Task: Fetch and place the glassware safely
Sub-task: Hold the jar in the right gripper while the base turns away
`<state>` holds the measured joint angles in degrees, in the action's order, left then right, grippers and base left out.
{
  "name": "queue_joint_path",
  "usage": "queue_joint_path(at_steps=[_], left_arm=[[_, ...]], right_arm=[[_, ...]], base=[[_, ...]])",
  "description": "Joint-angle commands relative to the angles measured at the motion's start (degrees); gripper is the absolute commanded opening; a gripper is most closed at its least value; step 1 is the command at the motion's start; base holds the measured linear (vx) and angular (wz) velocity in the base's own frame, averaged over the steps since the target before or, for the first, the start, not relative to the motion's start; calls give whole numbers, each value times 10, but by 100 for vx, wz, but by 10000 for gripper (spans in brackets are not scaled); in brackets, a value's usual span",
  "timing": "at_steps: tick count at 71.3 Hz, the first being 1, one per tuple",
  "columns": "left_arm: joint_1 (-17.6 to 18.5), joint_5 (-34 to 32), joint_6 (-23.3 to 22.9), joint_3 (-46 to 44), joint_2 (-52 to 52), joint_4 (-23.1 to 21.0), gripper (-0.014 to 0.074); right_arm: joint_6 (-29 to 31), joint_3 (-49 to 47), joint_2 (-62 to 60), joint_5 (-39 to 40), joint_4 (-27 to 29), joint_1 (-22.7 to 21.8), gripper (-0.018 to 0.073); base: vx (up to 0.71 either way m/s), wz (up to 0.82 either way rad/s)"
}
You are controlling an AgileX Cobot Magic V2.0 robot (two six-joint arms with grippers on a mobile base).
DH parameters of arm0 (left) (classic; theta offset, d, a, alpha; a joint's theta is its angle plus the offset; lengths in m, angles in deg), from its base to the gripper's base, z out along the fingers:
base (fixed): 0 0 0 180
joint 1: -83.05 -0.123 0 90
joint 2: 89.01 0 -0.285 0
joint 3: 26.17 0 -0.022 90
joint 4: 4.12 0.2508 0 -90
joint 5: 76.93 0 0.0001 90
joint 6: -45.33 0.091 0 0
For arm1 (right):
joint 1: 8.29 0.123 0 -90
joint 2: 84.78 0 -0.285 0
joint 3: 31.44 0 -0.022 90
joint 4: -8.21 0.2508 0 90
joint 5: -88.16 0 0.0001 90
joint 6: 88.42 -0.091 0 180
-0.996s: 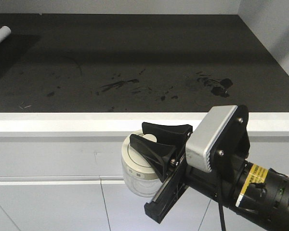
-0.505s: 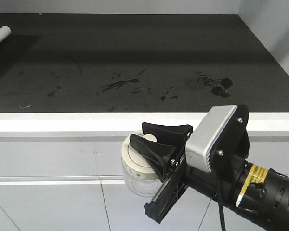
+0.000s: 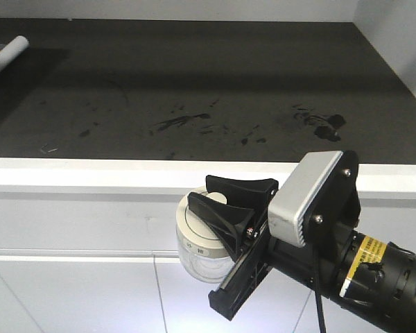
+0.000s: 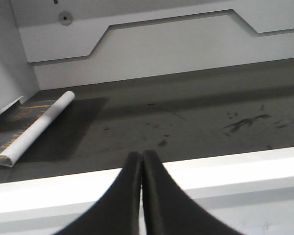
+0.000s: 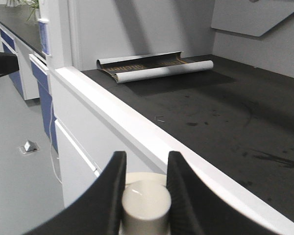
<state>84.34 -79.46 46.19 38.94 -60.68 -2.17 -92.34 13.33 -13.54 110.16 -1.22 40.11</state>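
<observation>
Squat clear jar (image 3: 197, 263) (cream knobbed lid (image 3: 188, 226)) between fingers (image 3: 225, 218).

No lettering can be made out: print on the yellow label (image 3: 366, 260) of the arm (image 3: 402, 284), on the rolled sheet (image 5: 157, 71) and on the lid (image 3: 191, 232) of the jar (image 3: 194, 263) is shown too small to be read.

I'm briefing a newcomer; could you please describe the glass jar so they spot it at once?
Find the black-topped bench with its white front edge. Just in front of it, the right gripper holds a small squat clear glass jar by the knob of its cream-white lid. Unlike the white rolled tube lying at the bench's far left, it is off the bench.
</observation>
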Motion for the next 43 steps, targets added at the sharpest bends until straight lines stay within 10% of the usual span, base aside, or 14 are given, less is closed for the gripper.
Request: queue_joint_path(at_steps=[1,43], left_arm=[[2,-41,-4,-17,3,-6,-7],[2,-41,-4,-17,3,-6,-7]], right_arm=[[2,-17,-15,58,-1,-1,-3],[2,-17,-14,58,-1,-1,-3]], base=[[-2,23],[-4,68]])
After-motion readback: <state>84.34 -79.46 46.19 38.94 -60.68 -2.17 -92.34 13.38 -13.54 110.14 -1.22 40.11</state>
